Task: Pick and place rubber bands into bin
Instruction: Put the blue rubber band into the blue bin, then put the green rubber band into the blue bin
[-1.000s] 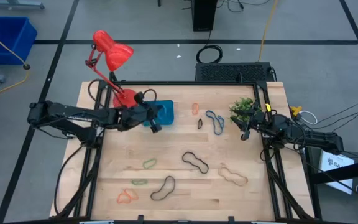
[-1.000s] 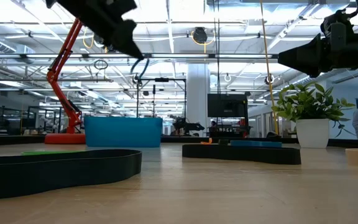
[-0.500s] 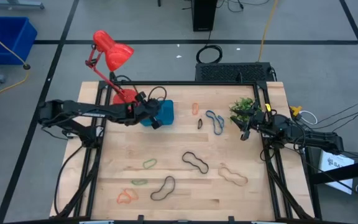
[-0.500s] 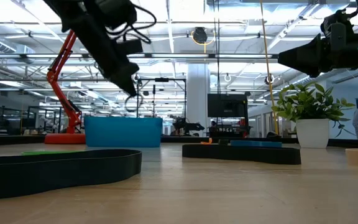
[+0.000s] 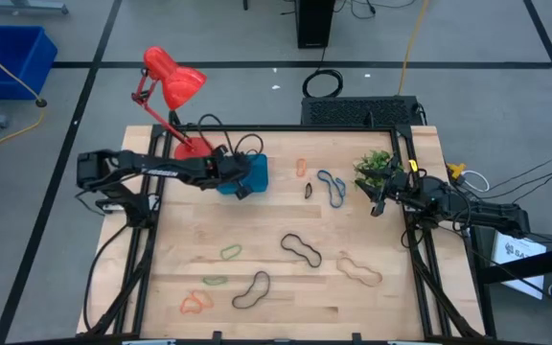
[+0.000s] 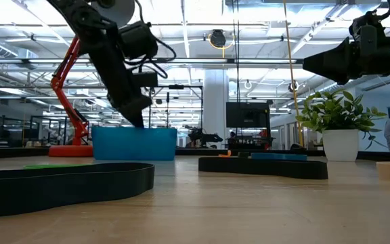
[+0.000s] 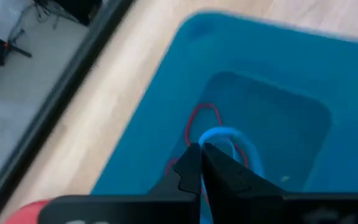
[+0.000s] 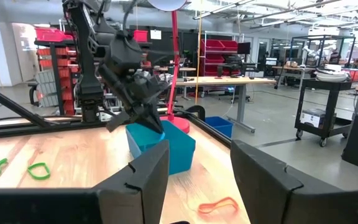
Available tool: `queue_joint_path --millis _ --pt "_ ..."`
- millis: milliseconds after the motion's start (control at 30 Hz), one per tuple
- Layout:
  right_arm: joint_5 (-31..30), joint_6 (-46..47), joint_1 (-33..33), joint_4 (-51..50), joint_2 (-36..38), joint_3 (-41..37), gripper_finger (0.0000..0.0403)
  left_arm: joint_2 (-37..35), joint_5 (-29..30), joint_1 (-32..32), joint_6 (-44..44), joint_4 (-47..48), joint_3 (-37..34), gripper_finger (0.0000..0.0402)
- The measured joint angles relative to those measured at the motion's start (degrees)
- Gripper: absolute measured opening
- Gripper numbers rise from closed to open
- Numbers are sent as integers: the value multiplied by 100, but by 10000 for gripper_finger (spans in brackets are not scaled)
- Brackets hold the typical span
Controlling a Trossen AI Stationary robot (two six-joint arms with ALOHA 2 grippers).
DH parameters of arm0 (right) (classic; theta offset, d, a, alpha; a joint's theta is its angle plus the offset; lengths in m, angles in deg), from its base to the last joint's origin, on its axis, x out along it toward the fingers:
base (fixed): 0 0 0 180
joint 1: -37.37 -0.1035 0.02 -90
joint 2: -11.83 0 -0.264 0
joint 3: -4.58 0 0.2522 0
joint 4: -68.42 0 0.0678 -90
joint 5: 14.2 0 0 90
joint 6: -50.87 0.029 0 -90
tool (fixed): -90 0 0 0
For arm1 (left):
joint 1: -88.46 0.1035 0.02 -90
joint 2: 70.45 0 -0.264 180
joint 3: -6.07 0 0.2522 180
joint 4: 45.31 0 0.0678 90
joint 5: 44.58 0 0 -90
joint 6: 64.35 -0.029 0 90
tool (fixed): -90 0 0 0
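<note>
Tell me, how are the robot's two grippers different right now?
The left gripper reaches down into the bin; the right gripper waits by the plant. The left one is pinched on a blue rubber band; the right one is open and empty. Both are dark, two-fingered.

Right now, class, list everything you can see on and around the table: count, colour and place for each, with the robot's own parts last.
bin: one, teal, far left part of the table beside the lamp base
rubber bands in the bin: at least two, one red, one blue
rubber bands on the table: about ten; orange, blue, black, green and tan, spread from the far part to the near part
lamp: one, red, far left corner
plant: one, green, white pot, far right
crate: one, blue, on the floor
left gripper: fingers together on the blue band, reaching down into the bin
right gripper: fingers apart, waiting beside the plant
</note>
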Motion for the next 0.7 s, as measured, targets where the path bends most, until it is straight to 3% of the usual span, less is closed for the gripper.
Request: queue_joint_path --millis 267,700 --pt "0 1 -1 -3 1 -1 169 241 -173 30 -60 -10 0 6" --pt "-1 1 -1 -2 2 0 169 241 -169 19 -81 -42 0 66"
